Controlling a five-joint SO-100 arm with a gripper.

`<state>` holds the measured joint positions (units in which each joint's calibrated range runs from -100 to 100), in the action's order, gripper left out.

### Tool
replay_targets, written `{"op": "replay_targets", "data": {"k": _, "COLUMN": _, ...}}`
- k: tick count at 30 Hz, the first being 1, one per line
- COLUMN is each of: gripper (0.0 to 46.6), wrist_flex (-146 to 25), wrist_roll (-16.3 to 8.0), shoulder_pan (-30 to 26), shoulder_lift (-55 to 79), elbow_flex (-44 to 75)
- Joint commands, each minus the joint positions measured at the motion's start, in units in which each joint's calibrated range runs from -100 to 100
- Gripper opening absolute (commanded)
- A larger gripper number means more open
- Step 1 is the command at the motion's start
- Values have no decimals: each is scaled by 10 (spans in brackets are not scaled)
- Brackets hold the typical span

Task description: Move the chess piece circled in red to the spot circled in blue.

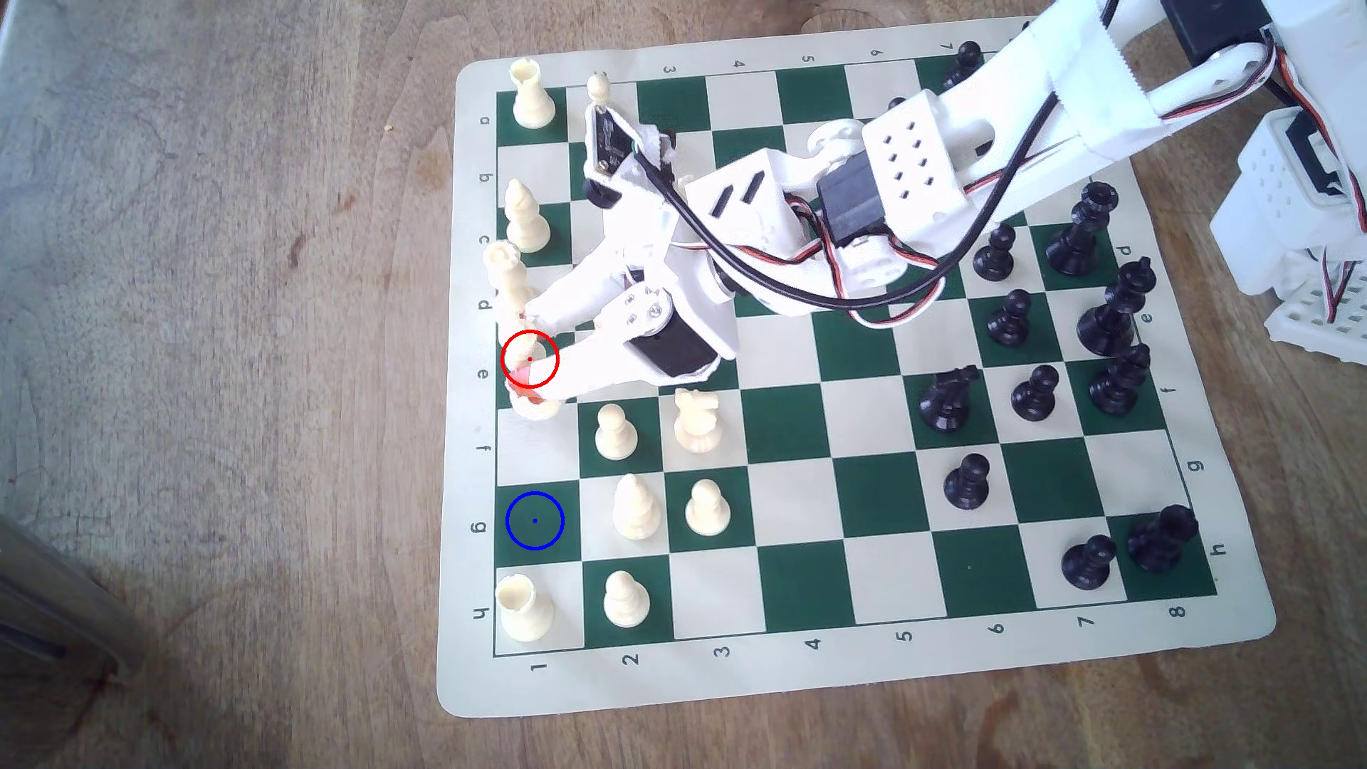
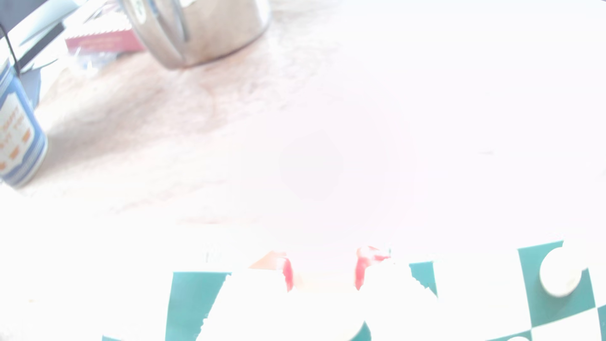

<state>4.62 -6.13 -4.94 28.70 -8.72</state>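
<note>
The chess piece point(image 1: 534, 407), tall and cream-white, stands on the board's column 1 at the near edge of the red-ringed green square. Its round base shows below my fingers and its head shows between them. My gripper point(image 1: 534, 355) is shut on its slim body, one finger on each side. In the washed-out wrist view the red pads point(image 2: 288, 275) press a pale body at the gripper point(image 2: 324, 275). The spot point(image 1: 535, 520), a green square with a blue ring and dot, lies bare two squares nearer the camera in the same column.
The crowned cream piece point(image 1: 505, 277) stands right beside my upper finger. A pawn point(image 1: 615, 432), a knight point(image 1: 697, 421) and a bishop point(image 1: 636, 506) flank the path. A rook point(image 1: 524, 606) sits just past the spot. Off the board are a metal pot point(image 2: 203, 29) and a blue can point(image 2: 16, 131).
</note>
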Motion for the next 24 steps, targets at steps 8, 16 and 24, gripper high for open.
{"op": "replay_targets", "data": {"k": 8, "gripper": 2, "wrist_flex": -40, "wrist_roll": -2, "shoulder_pan": -31, "shoulder_lift": -76, "elbow_flex": 83}}
{"op": "replay_targets", "data": {"k": 16, "gripper": 2, "wrist_flex": -49, "wrist_roll": -2, "shoulder_pan": -46, "shoulder_lift": -76, "elbow_flex": 101}}
{"op": "replay_targets", "data": {"k": 24, "gripper": 2, "wrist_flex": -68, "wrist_roll": -2, "shoulder_pan": -71, "shoulder_lift": -48, "elbow_flex": 157}}
